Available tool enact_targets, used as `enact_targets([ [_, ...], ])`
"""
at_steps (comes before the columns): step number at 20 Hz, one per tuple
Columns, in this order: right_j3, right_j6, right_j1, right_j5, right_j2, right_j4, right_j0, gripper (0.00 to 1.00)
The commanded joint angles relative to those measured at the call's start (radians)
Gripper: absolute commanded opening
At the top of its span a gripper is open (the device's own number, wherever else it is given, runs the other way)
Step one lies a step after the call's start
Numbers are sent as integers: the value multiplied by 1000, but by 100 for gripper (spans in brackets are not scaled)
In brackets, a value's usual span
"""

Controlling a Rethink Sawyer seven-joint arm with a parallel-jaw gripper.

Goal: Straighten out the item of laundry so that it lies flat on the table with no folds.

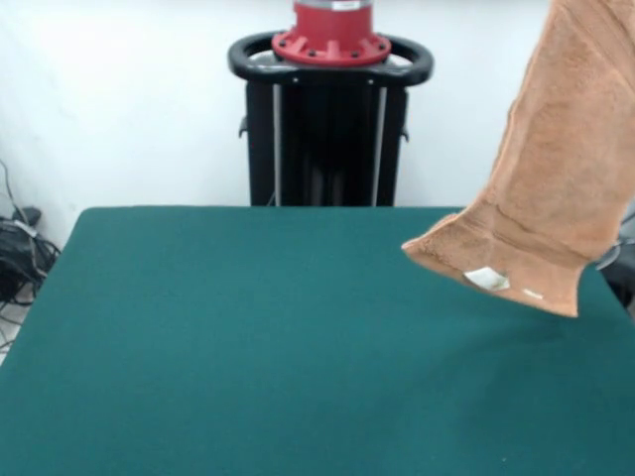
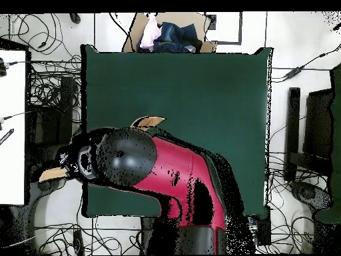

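The orange-tan towel (image 1: 556, 188) hangs in the air over the table's right side in the front view. Its top runs out of the picture's upper edge. Its lower edge, with a small white label (image 1: 486, 280), hangs just above the dark green table (image 1: 248, 337). In the overhead view, the red and black arm (image 2: 166, 167) reaches over the table's (image 2: 200, 87) left edge. Two tips of the towel (image 2: 148, 122) stick out from beneath it. The gripper end of the arm (image 2: 70, 159) is seen only from above, and its underside is hidden.
The robot's black pedestal (image 1: 329, 119) stands behind the table's far edge. A cardboard box with clothes (image 2: 170, 37) sits beyond the table's top edge in the overhead view. Cables (image 1: 20, 248) lie on the floor around the table.
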Motion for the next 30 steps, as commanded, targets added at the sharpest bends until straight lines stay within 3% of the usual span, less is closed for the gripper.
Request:
enact_targets([
  [1, 24, 57, 42, 34, 19, -4, -40, 0],
  [6, 140, -151, 30, -98, 31, 35, -100, 0],
  [11, 118, -215, 47, -93, 60, -1, -159, 0],
  [19, 14, -243, 92, 14, 125, -56, -251, 0],
  [30, -290, -151, 234, 215, 229, -160, -335, 0],
])
